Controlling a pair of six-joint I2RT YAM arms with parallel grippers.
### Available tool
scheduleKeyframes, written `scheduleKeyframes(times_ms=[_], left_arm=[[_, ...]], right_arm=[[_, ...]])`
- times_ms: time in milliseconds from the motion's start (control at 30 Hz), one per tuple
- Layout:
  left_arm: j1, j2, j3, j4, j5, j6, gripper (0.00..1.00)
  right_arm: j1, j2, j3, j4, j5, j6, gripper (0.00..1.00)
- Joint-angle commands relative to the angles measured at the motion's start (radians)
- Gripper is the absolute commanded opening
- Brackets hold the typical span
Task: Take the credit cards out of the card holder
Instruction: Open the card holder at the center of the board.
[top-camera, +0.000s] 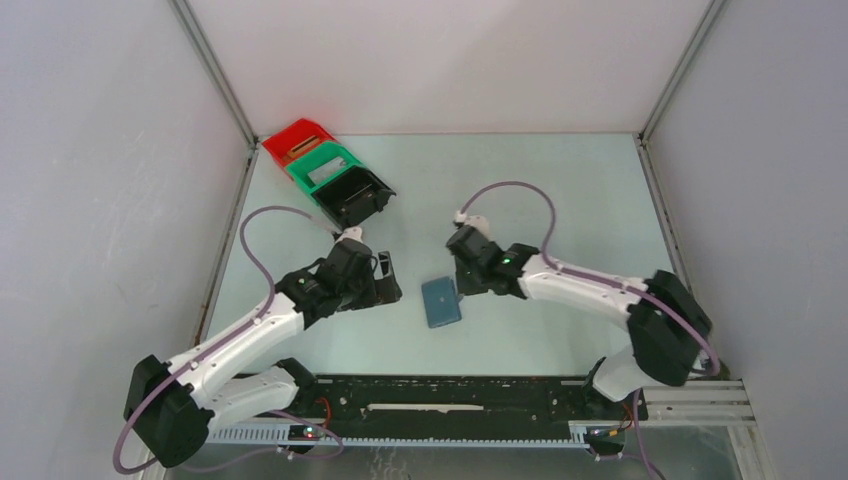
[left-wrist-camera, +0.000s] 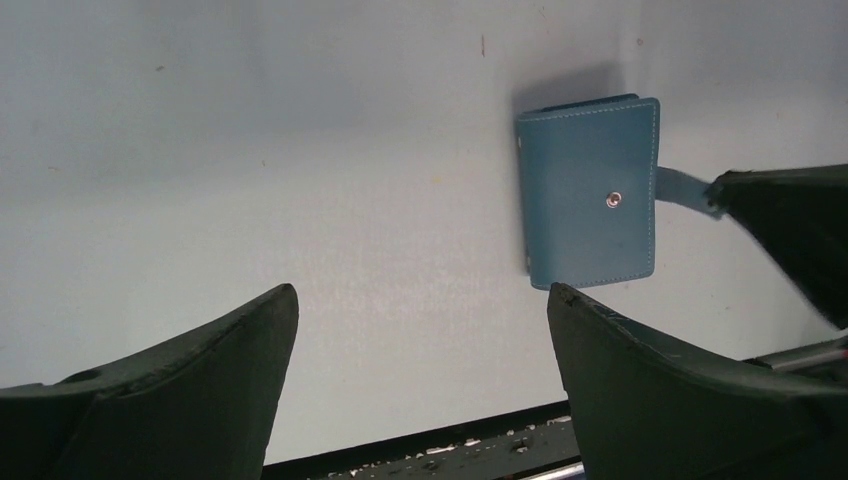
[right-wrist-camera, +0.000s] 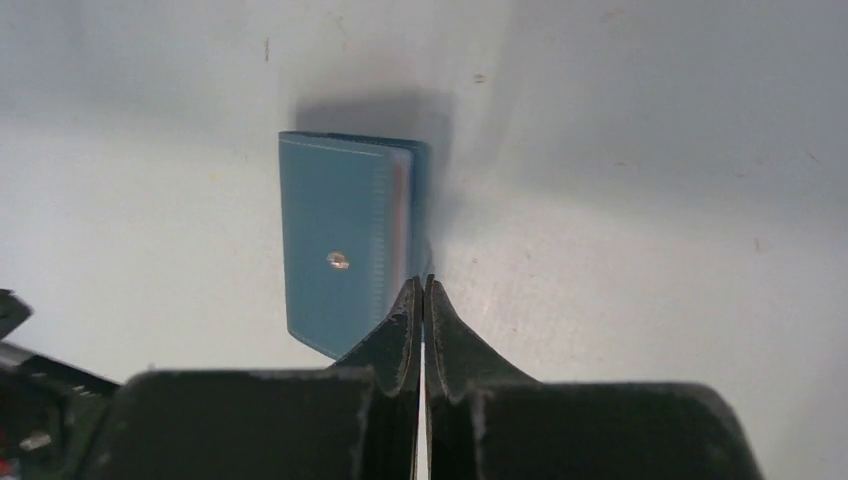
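Note:
The card holder, a closed blue-teal wallet with a small stud on its face, lies flat on the table between the arms. It also shows in the left wrist view and the right wrist view. Its short blue strap runs into my right gripper, which is shut with its tips at the wallet's edge. My left gripper is open and empty, just left of the wallet and apart from it. The credit cards are hidden; only pale inner layers show at the wallet's edge.
Red, green and black plastic bins stand in a row at the back left. A black rail runs along the table's near edge. Grey walls enclose the table on three sides.

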Motion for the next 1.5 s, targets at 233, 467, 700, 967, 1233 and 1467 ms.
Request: scheduleKeyframes(times_ms=[233,467,700,967,1233,1467], left_arm=[[-0.054,0.142,0.196,0.039,0.058,0.073,1.0],[-0.116,0.278,0.334,-0.066,-0.011,0.09,1.0],[-0.103,0.255,0.33,-0.118,0.001,0.11,1.0],[-0.036,0.162,0.245,-0.079,0.027,0.092,1.0],[-0.035,0.179,0.234,-0.022,0.1,0.092,1.0],[-0.035,0.207,0.237,0.01,0.134,0.1,1.0]], right_arm=[[-0.31,-0.247,-0.383,0.282,-0.381,0.136,0.0],[-0.364,-0.387,-0.46,0.353,-0.5,0.183,0.0],[-0.297,-0.436,-0.361,0.302,-0.495,0.174,0.0],[-0.258,-0.403,-0.318,0.335,-0.525,0.193,0.0],[-0.31,-0.456,-0.327,0.259,-0.495,0.152,0.0],[-0.323,-0.461,-0.315,0.279,-0.535,0.135,0.0]])
